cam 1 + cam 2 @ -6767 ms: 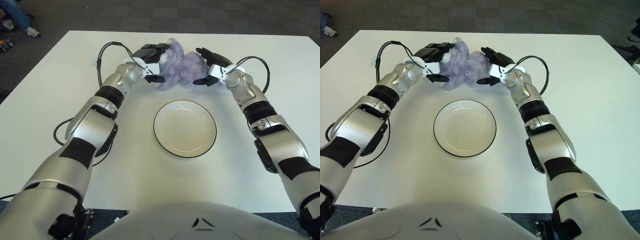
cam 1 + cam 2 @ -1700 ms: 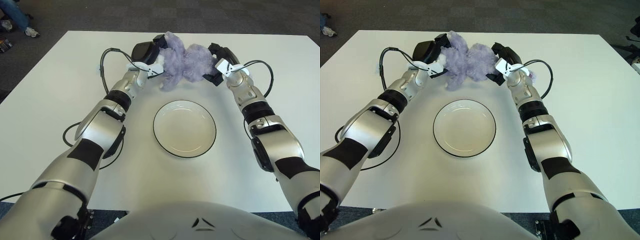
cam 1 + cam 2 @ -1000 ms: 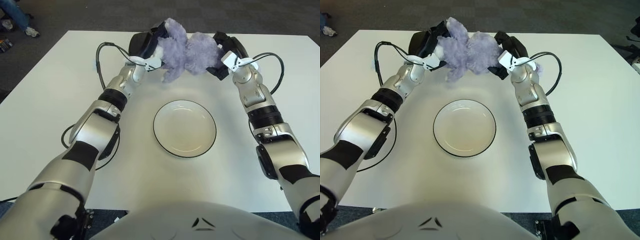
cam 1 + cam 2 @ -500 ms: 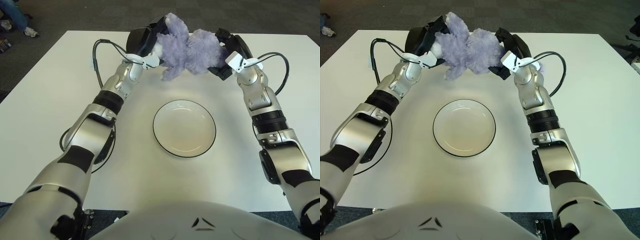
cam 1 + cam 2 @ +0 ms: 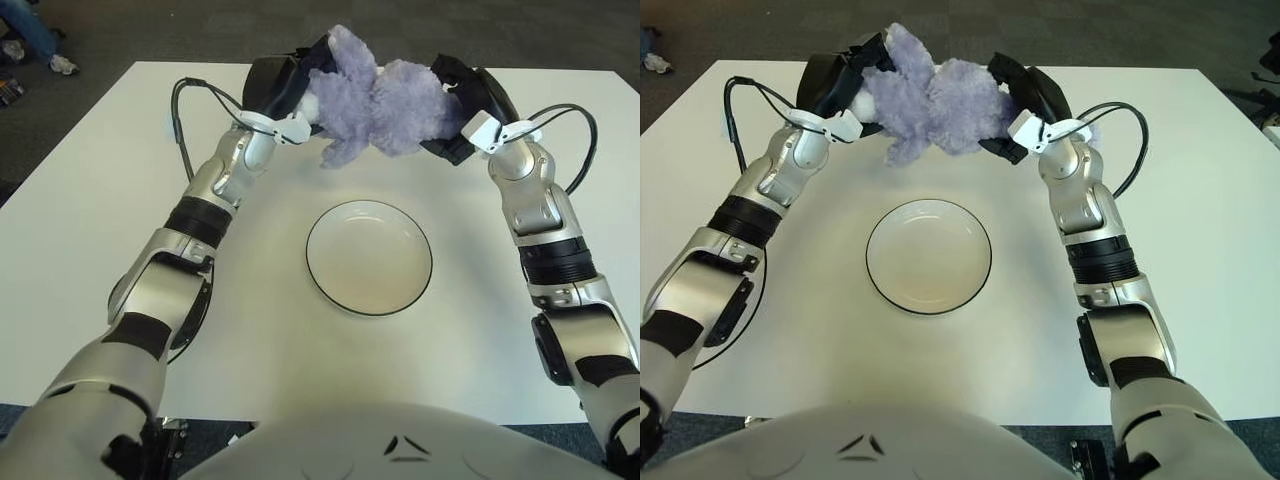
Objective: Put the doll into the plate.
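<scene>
Purple plush doll [image 5: 375,100] was held in the upper middle of the frame, squeezed between both hands and apparently lifted off the white tabletop [image 5: 90,210], since one leg dangled free beneath it. Two-handed side clamp probably because the doll was soft and wide, too bulky for one three-finger hand.

Left robot hand [image 5: 285,85] sat at upper left of the doll, fingers curled onto its head end, wrist bent inward, forearm running up from lower left. Right robot hand [image 5: 470,100] sat at upper right, fingers wrapped against the doll's body end, palm facing inward, forearm nearly vertical along the right side of the frame. Both hands pressed toward each other, doll lying roughly horizontal between them.

Plate [image 5: 369,257], white with dark rim, lay empty in the centre of the frame, lower than the doll and well apart from it, between the two forearms.

Judged: carry stage, doll picked up but not yet over the plate. Next move needs both arms drawing back together toward frame centre, keeping the squeeze even so the doll doesn't slip out.
</scene>
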You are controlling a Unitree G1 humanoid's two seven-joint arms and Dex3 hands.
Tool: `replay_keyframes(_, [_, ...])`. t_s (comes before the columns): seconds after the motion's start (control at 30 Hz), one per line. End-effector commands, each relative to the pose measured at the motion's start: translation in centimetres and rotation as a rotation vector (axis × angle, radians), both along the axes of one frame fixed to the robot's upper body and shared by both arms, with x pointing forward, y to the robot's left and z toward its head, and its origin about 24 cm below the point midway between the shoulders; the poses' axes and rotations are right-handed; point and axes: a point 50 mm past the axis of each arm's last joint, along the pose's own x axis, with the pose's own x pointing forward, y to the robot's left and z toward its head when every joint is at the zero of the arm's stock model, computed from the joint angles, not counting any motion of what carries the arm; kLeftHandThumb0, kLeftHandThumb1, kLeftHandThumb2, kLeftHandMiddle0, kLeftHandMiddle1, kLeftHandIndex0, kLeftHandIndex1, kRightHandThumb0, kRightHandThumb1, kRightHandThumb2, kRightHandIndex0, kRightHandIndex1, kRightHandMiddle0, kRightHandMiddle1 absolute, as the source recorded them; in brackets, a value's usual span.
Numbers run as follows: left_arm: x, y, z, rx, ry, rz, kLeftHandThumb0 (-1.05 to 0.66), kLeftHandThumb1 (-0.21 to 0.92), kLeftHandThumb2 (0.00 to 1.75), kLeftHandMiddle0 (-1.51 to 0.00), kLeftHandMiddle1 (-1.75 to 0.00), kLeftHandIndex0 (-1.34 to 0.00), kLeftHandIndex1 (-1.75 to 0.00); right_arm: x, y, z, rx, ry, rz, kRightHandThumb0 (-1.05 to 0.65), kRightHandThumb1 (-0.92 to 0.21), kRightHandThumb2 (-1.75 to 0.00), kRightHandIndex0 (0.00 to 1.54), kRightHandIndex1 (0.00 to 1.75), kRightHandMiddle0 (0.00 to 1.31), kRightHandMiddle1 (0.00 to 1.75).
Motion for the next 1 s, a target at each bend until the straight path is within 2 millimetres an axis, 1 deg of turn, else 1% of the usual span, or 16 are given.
replay_keyframes(0.0, [-0.7,0.4,0.2,0.014,-0.003,0.011,-0.01,-0.01,1.57,-0.94,-1.52,-0.67,-1.65,-1.2,0.0,0.4,0.006,-0.033,0.021,0.00,0.08,-1.73,0.92,1.65,0.69,1.75])
replay_keyframes(0.3, [-2.4,0.8,0.4,0.036,0.017,-0.025,-0.01,-0.01,1.58,-0.93,-1.56,-0.67,-1.64,-2.3,0.2,0.1,-0.033,-0.071,0.010,0.00,0.11,-1.75,0.97,1.60,0.71,1.75])
replay_keyframes(0.43, [-2.8,1.1,0.3,0.030,0.050,-0.041,-0.01,-0.02,1.61,-0.92,-1.61,-0.67,-1.63,-2.7,0.2,-0.1,-0.027,-0.062,0.007,0.00,0.11,-1.75,0.98,1.59,0.71,1.75])
replay_keyframes(0.57, [-3.3,1.9,-0.1,0.011,0.080,-0.051,-0.01,-0.02,1.63,-0.89,-1.69,-0.69,-1.60,-3.5,0.2,-0.4,0.002,-0.039,0.003,0.00,0.11,-1.75,0.98,1.60,0.71,1.75])
replay_keyframes(0.7, [-3.7,2.1,-0.3,0.000,0.079,-0.057,-0.01,-0.01,1.62,-0.86,-1.73,-0.71,-1.55,-4.0,0.3,-0.5,0.003,-0.040,-0.003,0.00,0.10,-1.75,0.96,1.62,0.70,1.75])
replay_keyframes(0.97, [-4.5,2.3,-0.7,-0.013,0.086,-0.077,-0.01,0.04,1.55,-0.80,-1.75,-0.75,-1.47,-5.4,0.1,-0.9,-0.001,-0.029,-0.024,0.00,0.10,-1.75,0.95,1.64,0.69,1.75])
